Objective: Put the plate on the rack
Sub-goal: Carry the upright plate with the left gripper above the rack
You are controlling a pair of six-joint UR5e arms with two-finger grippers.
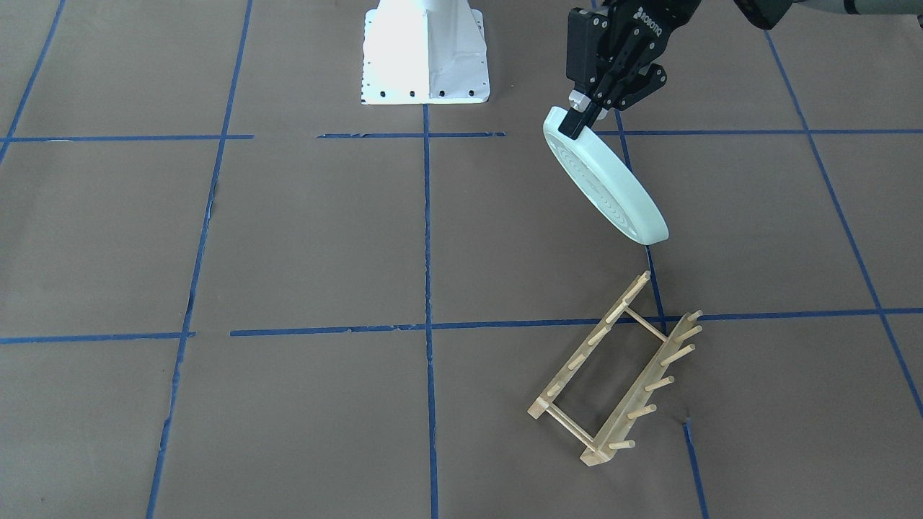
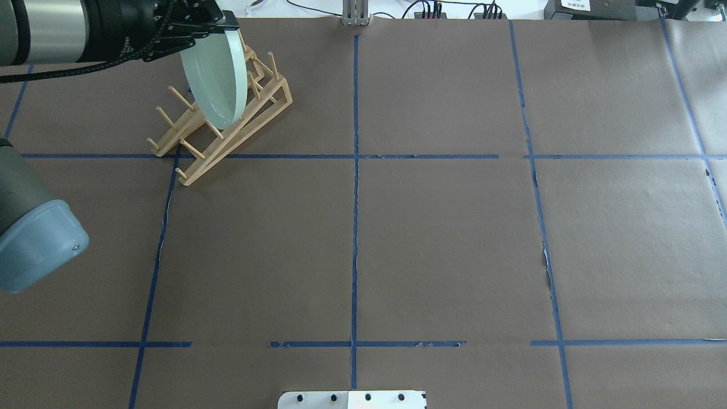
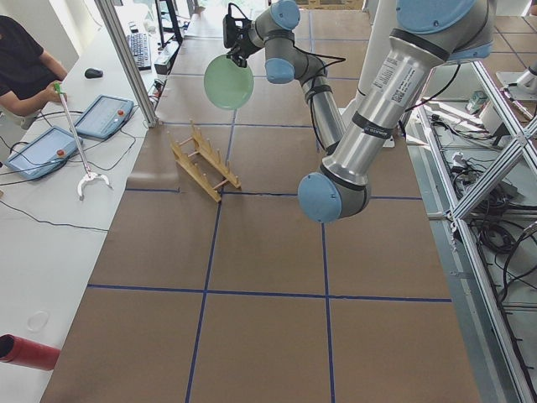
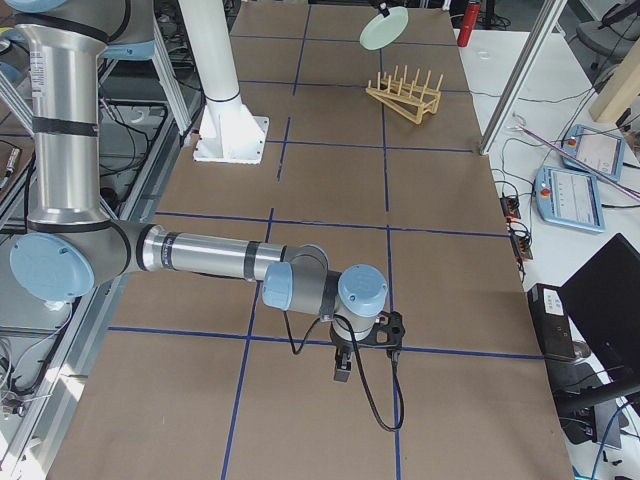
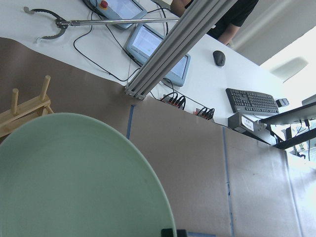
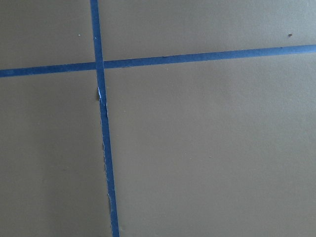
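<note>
The pale mint-green plate hangs on edge, tilted, in the air above the light-wood rack, clear of its pegs. My left gripper is shut on the plate's upper rim. In the overhead view the plate overlaps the rack under the left gripper. The lower left of the left wrist view is filled by the plate, with rack pegs at the left. The right gripper hangs low over the table far from the rack; I cannot tell if it is open or shut.
The white robot base stands at the table's middle edge. Beyond the rack, an aluminium post, tablets, a grabber tool and an operator are on the side bench. Blue tape lines cross the brown table.
</note>
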